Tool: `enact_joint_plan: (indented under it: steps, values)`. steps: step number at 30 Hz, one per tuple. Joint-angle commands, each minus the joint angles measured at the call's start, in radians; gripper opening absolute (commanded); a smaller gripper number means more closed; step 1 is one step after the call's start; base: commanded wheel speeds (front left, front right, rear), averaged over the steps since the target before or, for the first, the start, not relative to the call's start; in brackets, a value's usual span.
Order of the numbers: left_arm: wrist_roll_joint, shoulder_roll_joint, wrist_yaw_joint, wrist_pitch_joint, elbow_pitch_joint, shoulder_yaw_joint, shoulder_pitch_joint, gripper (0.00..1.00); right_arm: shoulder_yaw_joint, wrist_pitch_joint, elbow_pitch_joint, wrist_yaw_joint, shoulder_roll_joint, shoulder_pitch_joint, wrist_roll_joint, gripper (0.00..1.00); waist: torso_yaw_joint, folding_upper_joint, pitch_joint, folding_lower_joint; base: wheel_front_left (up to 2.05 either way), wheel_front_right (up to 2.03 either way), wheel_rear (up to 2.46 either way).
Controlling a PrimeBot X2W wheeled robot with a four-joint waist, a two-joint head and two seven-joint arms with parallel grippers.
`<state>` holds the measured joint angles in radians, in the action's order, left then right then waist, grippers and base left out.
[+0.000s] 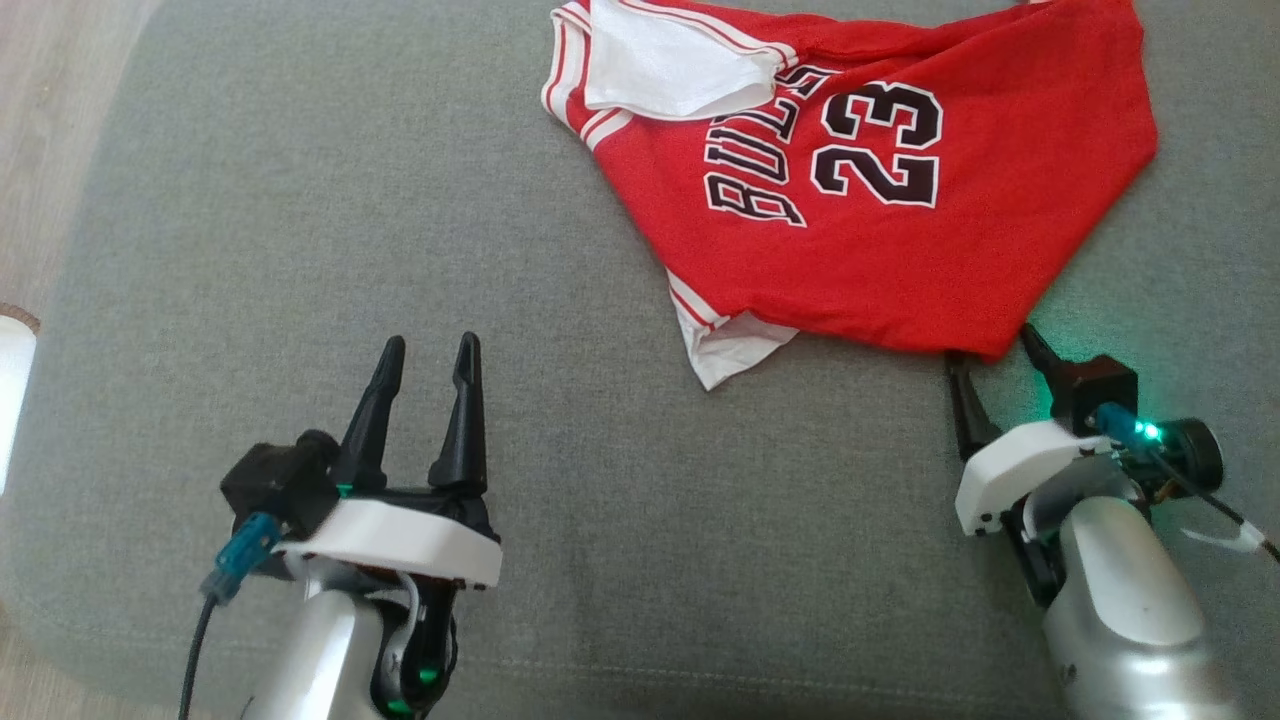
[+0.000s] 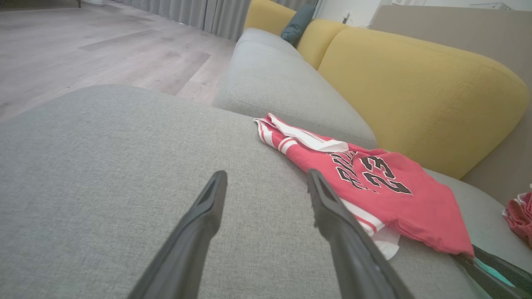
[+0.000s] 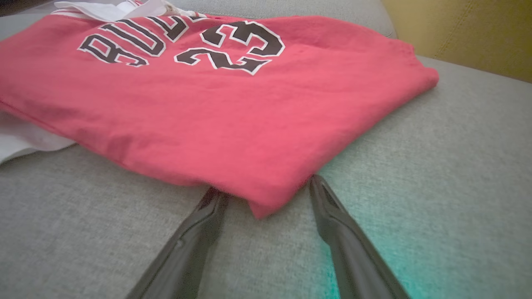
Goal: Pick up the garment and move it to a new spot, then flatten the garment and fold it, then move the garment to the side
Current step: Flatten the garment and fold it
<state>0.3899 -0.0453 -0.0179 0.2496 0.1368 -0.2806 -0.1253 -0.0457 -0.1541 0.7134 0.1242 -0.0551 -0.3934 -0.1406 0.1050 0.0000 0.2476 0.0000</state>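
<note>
Both claws gape wide. The right claw point(image 1: 992, 350) straddles the red jersey's point(image 1: 1000, 220) near corner, ungripped. The left claw point(image 1: 430, 343) stands well apart.

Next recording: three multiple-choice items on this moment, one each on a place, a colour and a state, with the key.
1. The jersey lies on: A the wooden floor; B the grey cushion; C a table.
2. Its number 23 is printed in: A black edged white; B yellow; C blue.
3. The right gripper is: A shut on the jersey; B open, the jersey's near corner between its fingers; C shut, away from the jersey.
Key: 1 B, grey fabric lies all around it. 2 A, dark digits carry white outlines. 3 B, the fingers stand apart either side of the red corner.
</note>
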Motion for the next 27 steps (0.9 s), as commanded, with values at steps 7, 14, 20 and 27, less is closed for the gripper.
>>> enact_joint_plan:
  steps: [7,14,20,27]
  values:
    - [-0.004,-0.005,-0.005,0.012,-0.028,0.037,-0.032,1.0,-0.018,-0.05,0.015,0.007,0.005,-0.067,-0.023,0.0,-0.017,0.0,0.002,0.0,0.0,0.0,0.0]
    - [-0.005,-0.005,-0.006,0.012,-0.027,0.044,-0.023,1.0,-0.094,-0.084,-0.081,0.007,0.005,-0.042,-0.088,0.0,-0.057,0.0,-0.009,0.0,0.0,0.0,0.0]
    - [-0.001,-0.005,-0.005,0.012,-0.027,0.043,-0.016,1.0,-0.16,-0.065,-0.244,0.007,0.005,0.023,-0.152,0.0,-0.095,0.0,-0.02,0.0,0.0,0.0,0.0]
    - [-0.001,-0.005,-0.002,0.012,-0.022,0.034,-0.014,1.0,-0.091,-0.015,-0.344,0.007,0.005,0.106,-0.085,0.0,-0.105,0.0,-0.029,0.0,0.0,0.0,0.0]
